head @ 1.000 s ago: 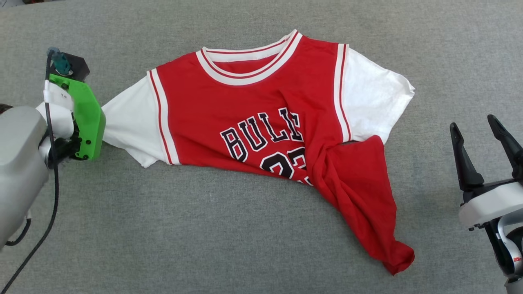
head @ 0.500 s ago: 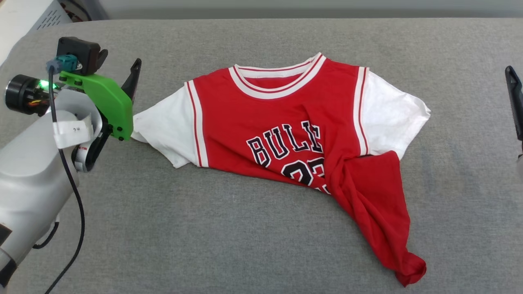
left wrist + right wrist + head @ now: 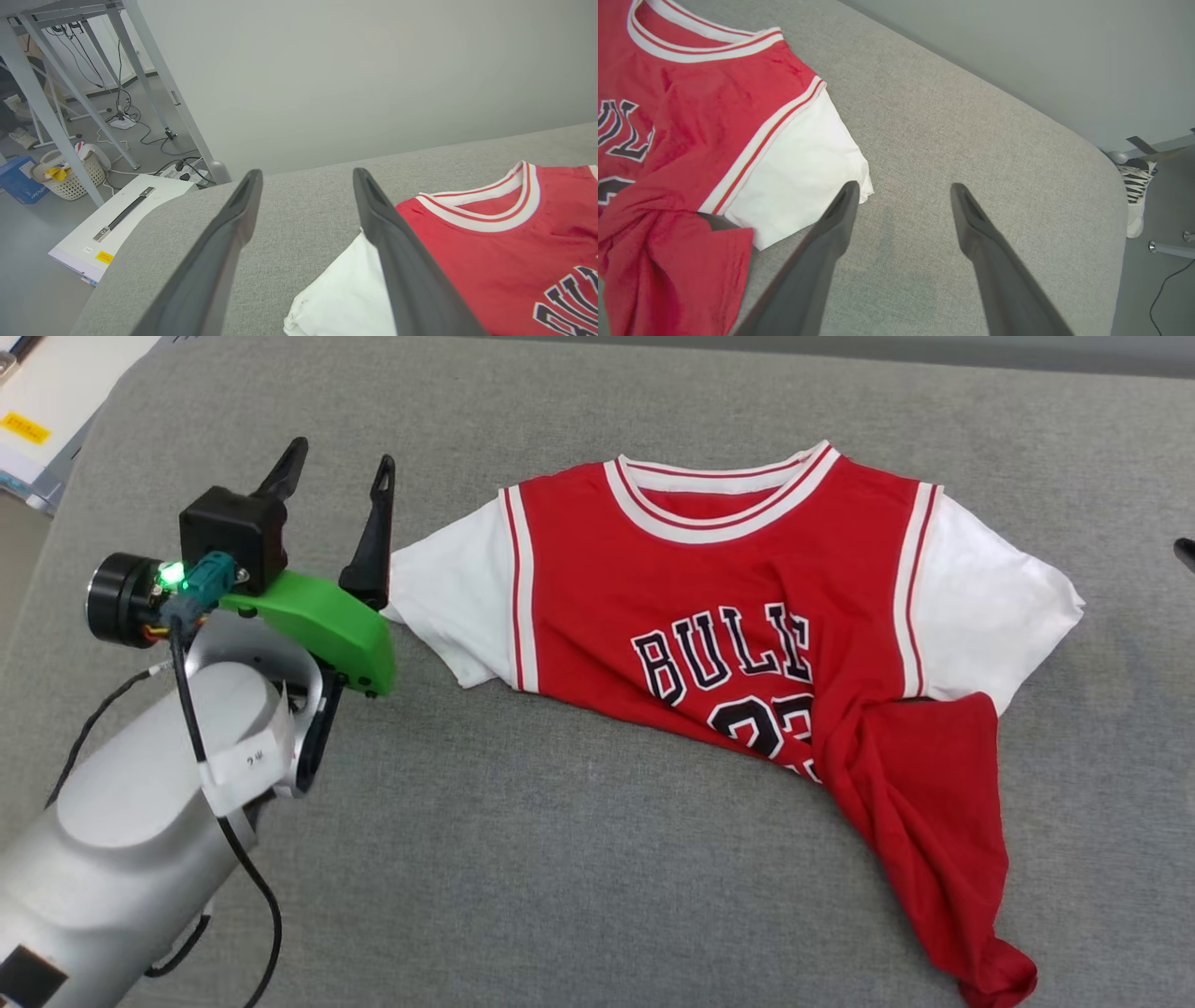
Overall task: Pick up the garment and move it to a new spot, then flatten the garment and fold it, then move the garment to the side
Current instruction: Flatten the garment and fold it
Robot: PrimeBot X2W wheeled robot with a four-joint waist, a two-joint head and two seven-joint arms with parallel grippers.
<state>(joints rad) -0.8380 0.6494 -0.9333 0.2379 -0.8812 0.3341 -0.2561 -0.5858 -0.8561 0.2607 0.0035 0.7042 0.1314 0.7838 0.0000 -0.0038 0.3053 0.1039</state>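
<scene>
Garment (image 3: 747, 569) beside left tool (image 3: 342, 453), perhaps in contact

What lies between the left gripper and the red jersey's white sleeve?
Nothing but bare grey fabric surface; in the head view the left gripper stands beside the sleeve.

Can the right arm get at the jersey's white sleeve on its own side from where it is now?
Probably yes. The right end effector is open, right beside that sleeve, with bare grey surface between them and nothing in the way.
</scene>
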